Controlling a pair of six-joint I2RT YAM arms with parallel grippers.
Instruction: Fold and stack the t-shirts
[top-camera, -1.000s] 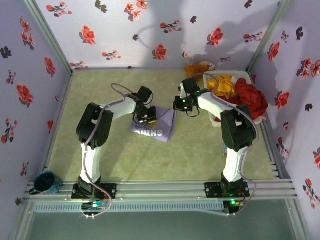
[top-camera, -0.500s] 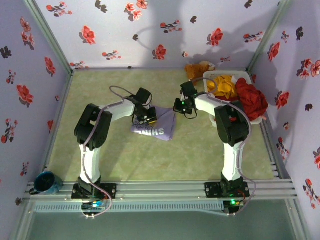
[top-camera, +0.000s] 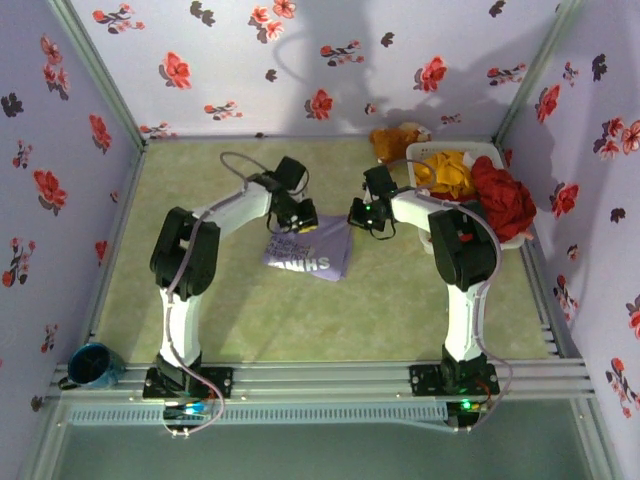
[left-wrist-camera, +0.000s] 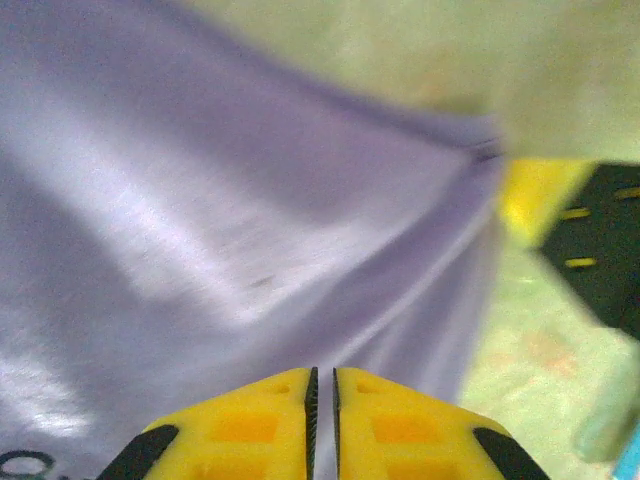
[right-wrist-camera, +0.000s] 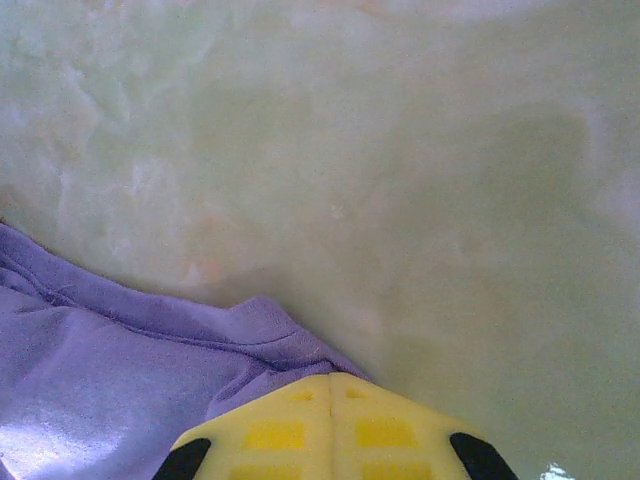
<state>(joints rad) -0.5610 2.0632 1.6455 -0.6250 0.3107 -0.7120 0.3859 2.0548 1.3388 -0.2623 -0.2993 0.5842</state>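
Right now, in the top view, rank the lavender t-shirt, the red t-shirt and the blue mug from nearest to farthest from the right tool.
1. Nearest: lavender t-shirt, just left of the right tool, which pinches its corner.
2. Next: red t-shirt, heaped to the tool's right.
3. Farthest: blue mug, at the near-left corner.

Soft matt knit with a faint sheen on its folds: lavender-purple cloth t-shirt (left-wrist-camera: 250, 200). Smooth, slightly glossy: pale green mottled tabletop (right-wrist-camera: 400, 150). Matt, grid-recessed: yellow moulded plastic fingers (left-wrist-camera: 240, 425) of left tool (left-wrist-camera: 322, 375) and right tool (right-wrist-camera: 330, 378).
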